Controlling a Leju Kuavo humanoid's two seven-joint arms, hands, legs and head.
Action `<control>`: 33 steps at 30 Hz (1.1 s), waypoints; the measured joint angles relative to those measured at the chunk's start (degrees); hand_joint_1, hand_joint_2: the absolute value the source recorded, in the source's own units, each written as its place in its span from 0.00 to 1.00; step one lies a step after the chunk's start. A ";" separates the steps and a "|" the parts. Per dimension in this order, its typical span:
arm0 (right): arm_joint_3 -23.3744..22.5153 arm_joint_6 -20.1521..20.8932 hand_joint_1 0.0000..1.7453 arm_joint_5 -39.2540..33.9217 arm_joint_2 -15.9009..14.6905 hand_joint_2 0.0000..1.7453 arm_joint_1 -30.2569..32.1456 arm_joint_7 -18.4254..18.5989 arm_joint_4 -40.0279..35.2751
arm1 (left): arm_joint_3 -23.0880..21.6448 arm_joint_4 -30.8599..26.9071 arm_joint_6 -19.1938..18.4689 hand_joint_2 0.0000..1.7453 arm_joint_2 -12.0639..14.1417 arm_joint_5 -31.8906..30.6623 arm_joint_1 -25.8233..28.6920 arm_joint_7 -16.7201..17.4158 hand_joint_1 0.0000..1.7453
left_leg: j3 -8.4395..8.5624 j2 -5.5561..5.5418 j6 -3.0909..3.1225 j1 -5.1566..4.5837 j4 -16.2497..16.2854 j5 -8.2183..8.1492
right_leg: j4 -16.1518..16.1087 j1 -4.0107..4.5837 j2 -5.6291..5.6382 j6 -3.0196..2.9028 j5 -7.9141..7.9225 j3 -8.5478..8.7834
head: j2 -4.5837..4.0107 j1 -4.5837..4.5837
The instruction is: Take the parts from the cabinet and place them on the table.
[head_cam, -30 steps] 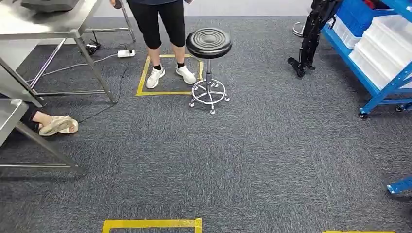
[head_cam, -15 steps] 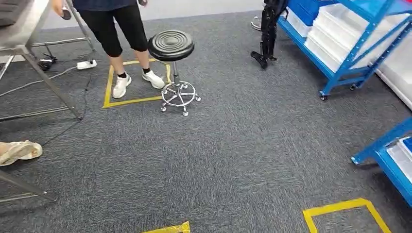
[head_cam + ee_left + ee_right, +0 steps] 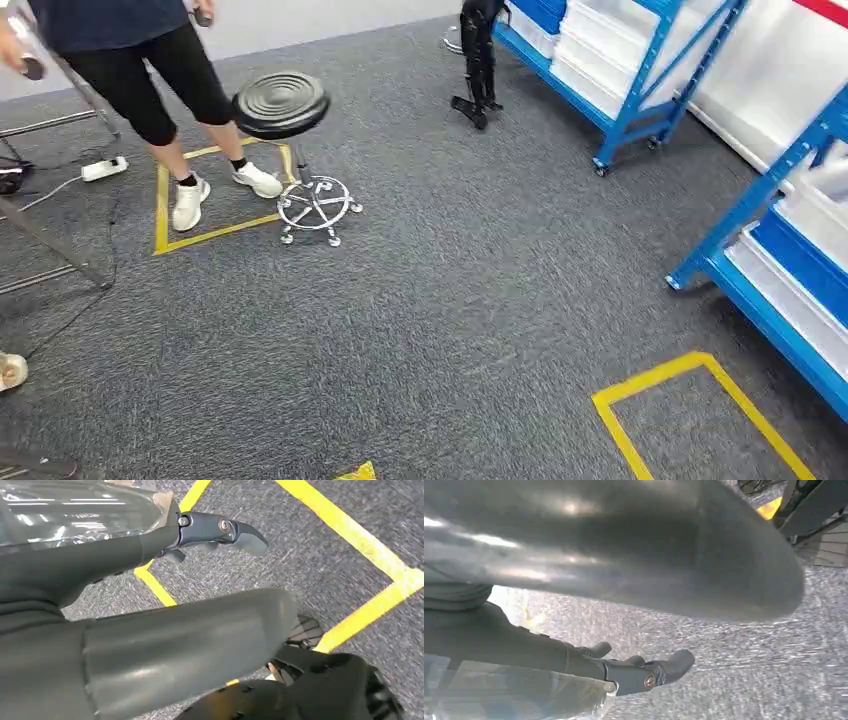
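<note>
**Left wrist view and right wrist view: both hands released, parts not yet taken from the racks**

Left wrist view: the dark fingers (image 3: pixel 235 532) of the left hand (image 3: pixel 190 635) are stretched out straight, well apart from the thick grey thumb, and nothing lies between them. A clear, glossy surface (image 3: pixel 75 510) runs along the base of the fingers; what it is cannot be told. Below the hand lie grey carpet and yellow floor tape (image 3: pixel 350 540).

Right wrist view: the right hand (image 3: pixel 624 555) is likewise released, its fingers (image 3: pixel 659 672) extended with nothing in their grasp. A similar clear surface (image 3: pixel 509 692) lies beside their base.

Head view: the blue cabinet (image 3: pixel 640 90) stands at the far right on castors, loaded with white bins (image 3: pixel 590 70). A second blue rack (image 3: pixel 770 200) stands nearer on the right. The parts themselves cannot be made out inside the bins. A yellow tape square (image 3: pixel 690 400) marks the grey carpet (image 3: pixel 450 300) in front of the nearer rack. At the left a person (image 3: pixel 150 70) stands in another taped square (image 3: pixel 170 215), just beside a black round stool (image 3: pixel 283 103) on a chrome wheeled base. A steel table leg (image 3: pixel 55 245) and a white power strip (image 3: pixel 103 168) lie at the far left. A black stand (image 3: pixel 478 60) rests near the end of the cabinet.
</note>
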 joint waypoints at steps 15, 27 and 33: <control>0.24 -0.18 0.00 -0.90 -0.20 0.00 -0.28 -0.29 0.02 | 0.00 0.02 0.55 0.00 -0.13 -0.02 0.01 0.87 0.00 | -2.88 -11.39 0.34 0.36 1.48 1.11 | -0.48 0.21 10.35 -1.22 0.67 -0.60 | 0.02 -0.55; 0.24 -0.72 0.00 -1.29 -0.39 0.00 -0.37 -0.28 0.04 | 0.00 0.02 1.05 0.00 -0.11 0.11 0.07 0.94 0.00 | -2.54 -4.78 2.39 -0.05 0.26 1.99 | 17.46 0.10 3.85 -0.85 -6.68 -9.33 | 0.02 -0.20; 0.22 -0.81 0.00 -1.44 -0.42 0.00 -0.19 0.31 0.07 | -0.02 -0.13 2.38 0.00 -0.11 -0.20 -0.73 0.76 0.00 | -0.38 -0.95 -0.41 0.05 0.79 -0.29 | -0.70 -0.80 1.47 -1.77 0.03 0.96 | 0.02 -0.24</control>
